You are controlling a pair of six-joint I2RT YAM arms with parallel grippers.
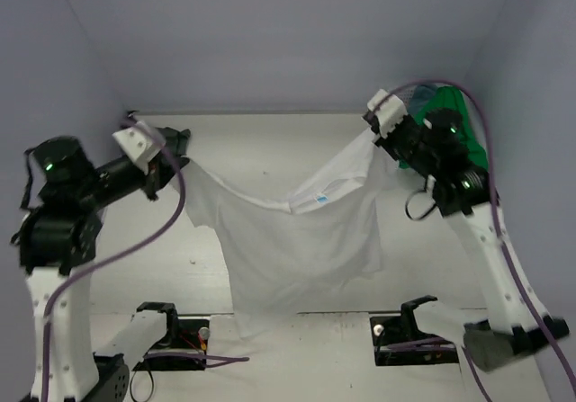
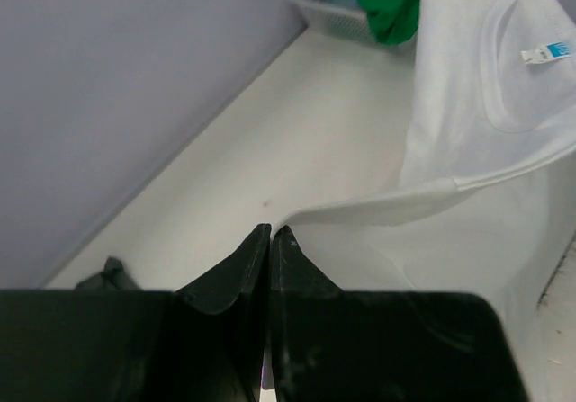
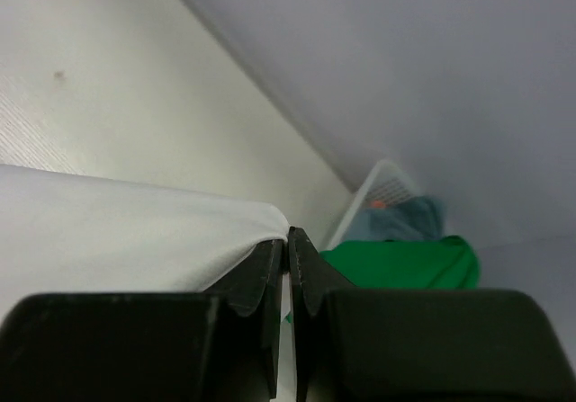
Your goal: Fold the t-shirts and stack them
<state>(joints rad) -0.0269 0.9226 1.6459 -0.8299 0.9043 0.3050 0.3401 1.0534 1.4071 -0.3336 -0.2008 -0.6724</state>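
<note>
A white t-shirt (image 1: 297,240) hangs stretched between both grippers above the table, its hem draping over the near edge. My left gripper (image 1: 180,155) is shut on one shoulder corner; in the left wrist view (image 2: 272,231) the cloth (image 2: 468,132) runs off from its tips. My right gripper (image 1: 376,132) is shut on the other corner, and in the right wrist view (image 3: 288,236) the white cloth (image 3: 108,231) leaves its tips. A bright green t-shirt (image 1: 468,128) and a teal-blue one (image 3: 405,220) lie in the basket. A dark grey-green one (image 2: 108,274) lies at the far left corner.
A white lattice basket (image 3: 382,186) stands at the far right corner against the wall, behind my right arm. Purple walls close in the table on the left, back and right. Two black arm bases (image 1: 171,330) sit at the near edge.
</note>
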